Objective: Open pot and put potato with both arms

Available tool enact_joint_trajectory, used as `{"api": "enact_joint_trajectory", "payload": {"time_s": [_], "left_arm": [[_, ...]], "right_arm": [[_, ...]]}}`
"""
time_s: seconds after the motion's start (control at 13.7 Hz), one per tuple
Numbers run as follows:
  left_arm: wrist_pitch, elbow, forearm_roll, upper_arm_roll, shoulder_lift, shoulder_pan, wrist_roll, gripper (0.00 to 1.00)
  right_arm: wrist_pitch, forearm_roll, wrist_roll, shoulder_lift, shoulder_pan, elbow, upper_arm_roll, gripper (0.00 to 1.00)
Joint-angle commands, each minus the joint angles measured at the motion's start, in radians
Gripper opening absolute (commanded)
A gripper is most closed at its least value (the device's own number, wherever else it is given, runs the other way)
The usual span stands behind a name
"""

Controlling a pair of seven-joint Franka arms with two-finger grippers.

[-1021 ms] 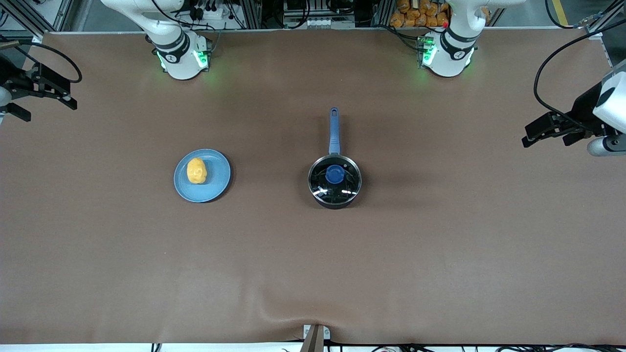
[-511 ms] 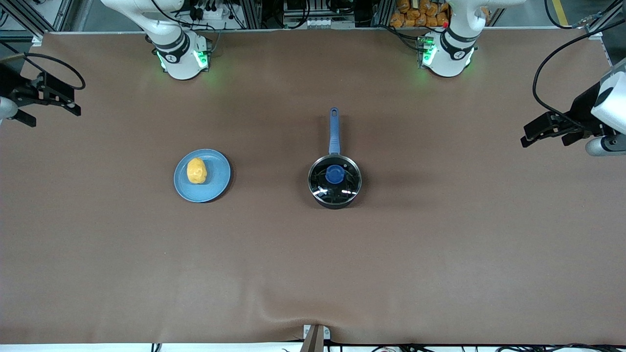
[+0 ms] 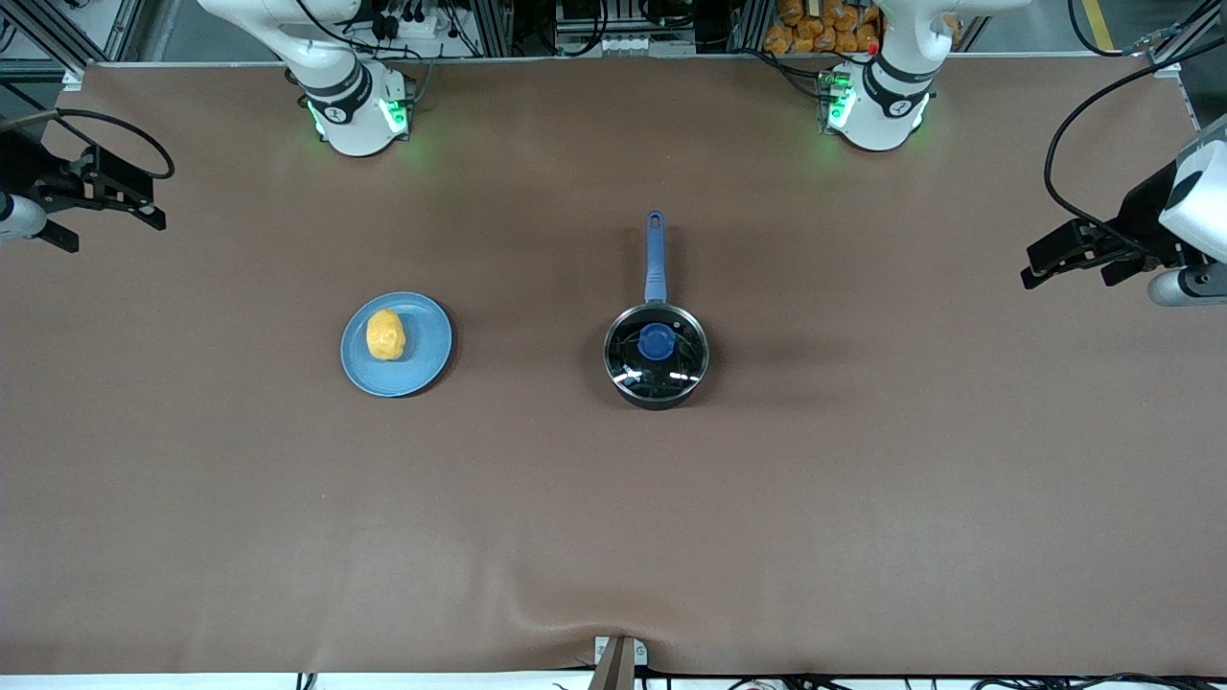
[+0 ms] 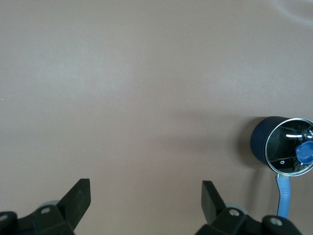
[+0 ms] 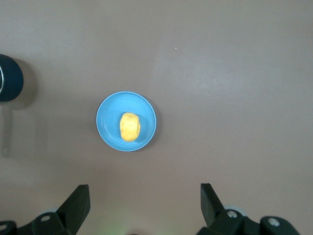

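Potato (image 3: 385,334) well apart from right claw (image 3: 105,225)

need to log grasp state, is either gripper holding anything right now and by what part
Nothing is held. The left gripper and right gripper are both open and empty; the potato lies on the plate, the lid on the pot.

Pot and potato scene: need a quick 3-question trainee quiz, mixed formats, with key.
1. True or false: the glass lid is on the pot.
2. The potato lies: A) in the pot, B) on the blue plate, C) on the bare table.
3. Fill in: the left gripper and right gripper both have their fingers ____.

Key: 1 true; 2 B; 3 open.
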Motion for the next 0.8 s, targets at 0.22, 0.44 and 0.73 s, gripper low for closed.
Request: {"api": "enact_joint_trajectory", "payload": {"time_s": [0.22, 0.44, 0.73], "left_arm": [[0.002, -0.006, 0.018, -0.01, 0.051, -0.028, -0.004, 1.0], [0.005, -0.005, 0.066, -0.033, 0.129, -0.078, -0.041, 1.0], [0.081, 0.001, 0.054, -0.047, 0.233, -0.251, -0.313, 1.0]], "right_arm": [[-0.008, 0.005, 0.022, -0.002, -0.004, 0.011, 0.006, 1.0], [-0.013, -0.002, 0.024, -0.004, -0.001, 0.01, 0.009, 1.0], [-0.03, -0.002, 0.024, -0.002, -0.004, 0.007, 0.006, 1.0]]}}
